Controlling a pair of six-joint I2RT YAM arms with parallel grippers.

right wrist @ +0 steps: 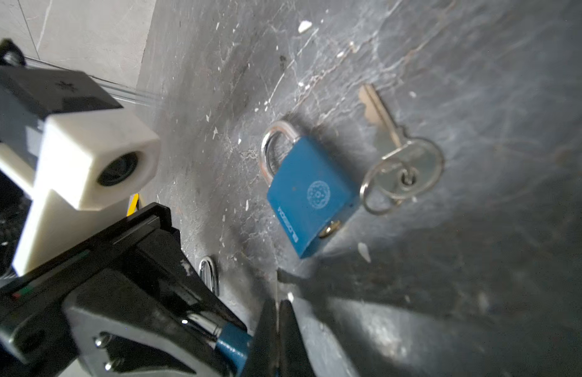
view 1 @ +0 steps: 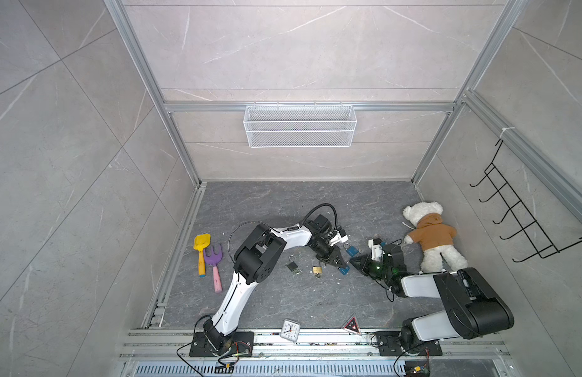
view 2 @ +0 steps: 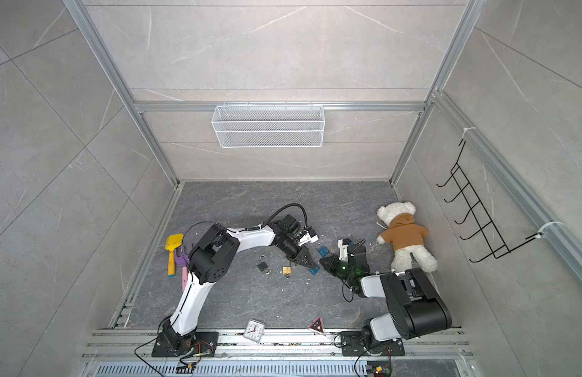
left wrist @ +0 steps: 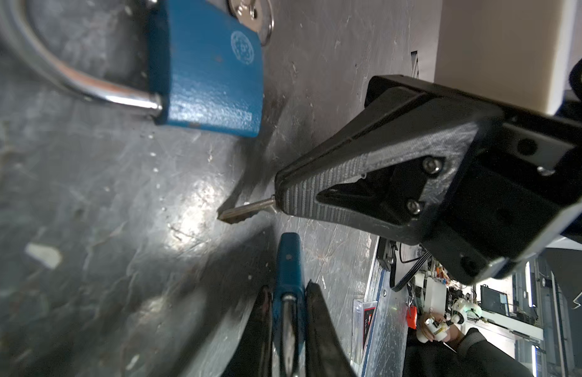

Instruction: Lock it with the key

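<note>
My left gripper (view 1: 340, 265) is clamped on a blue lock (left wrist: 288, 261). The body is squeezed between the two fingers and the shackle runs back toward the palm. It hangs low over the floor (view 1: 283, 212) near the middle, just right of the brass lock (view 1: 317, 270) and the black lock (view 1: 292, 265). My right gripper (left wrist: 280, 197) has its fingers pressed together on the key (left wrist: 247, 210), and only the blade sticks out past the tips. The two grippers' tips nearly meet. The blade is close to the held lock but apart from it, not inserted. Just beyond both grippers a second blue lock (right wrist: 310, 196) lies flat, with a ring of keys (right wrist: 400, 166) just beside it on the right. A teddy (view 1: 430, 235) lies at the far right
</note>
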